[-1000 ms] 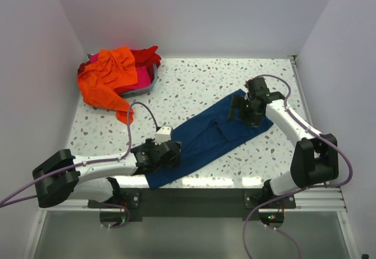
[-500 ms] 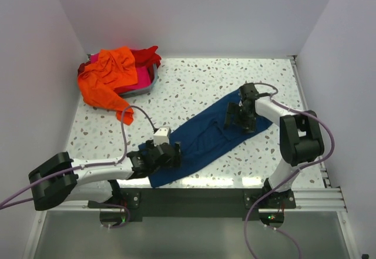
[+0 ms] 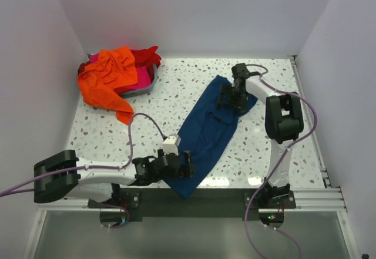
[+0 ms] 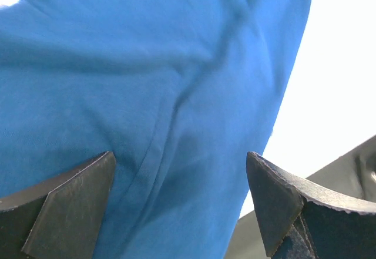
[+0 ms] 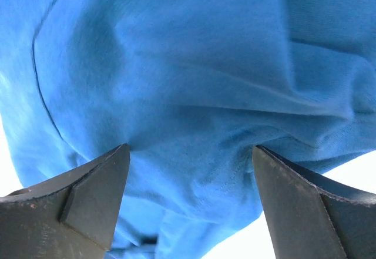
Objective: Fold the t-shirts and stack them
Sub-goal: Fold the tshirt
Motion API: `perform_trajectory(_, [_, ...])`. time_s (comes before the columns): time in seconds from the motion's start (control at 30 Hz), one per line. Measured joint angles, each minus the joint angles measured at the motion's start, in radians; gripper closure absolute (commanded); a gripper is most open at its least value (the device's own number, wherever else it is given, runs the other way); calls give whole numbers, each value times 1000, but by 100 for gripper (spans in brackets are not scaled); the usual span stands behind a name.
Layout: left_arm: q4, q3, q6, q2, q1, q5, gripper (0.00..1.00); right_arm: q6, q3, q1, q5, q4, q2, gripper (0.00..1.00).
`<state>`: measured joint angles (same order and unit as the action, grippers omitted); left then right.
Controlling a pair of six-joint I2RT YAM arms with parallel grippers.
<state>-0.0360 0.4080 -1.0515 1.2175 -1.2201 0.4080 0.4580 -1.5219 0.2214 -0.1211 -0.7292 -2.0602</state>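
Bright, even overhead light; wrist views soft-focused, with blown-out white at the margins.

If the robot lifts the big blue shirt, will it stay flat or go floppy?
Probably floppy: the blue shirt lies in soft creases and folds. Lifted, it would likely sag from wherever it is held. Thin cloth, so probably light, sliding over the table rather than rolling.

Top: high at near edge, looking down over whole table [image 3: 194, 88]; wrist views: very close, facing down onto same navy t-shirt [image 3: 207, 131].
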Motion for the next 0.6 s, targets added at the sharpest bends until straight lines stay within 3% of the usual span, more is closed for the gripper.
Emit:
perform_trajectory(0.2, [15,52,-58,38,-101,-66,2,-4,-190,0,-5,-18,-111,12])
perform_trajectory(0.33, [82,148,-61,54,-134,-78,0,-15,-212,0,-37,12,-106,11])
perform_trajectory(0.5, [172,220,-45,-28,-135,-27,0,-50,-206,0,-96,28,-10,10])
perform_trajectory(0.6, [234,239,-29,-59,-135,14,0,-68,-154,1,-131,67,140,10])
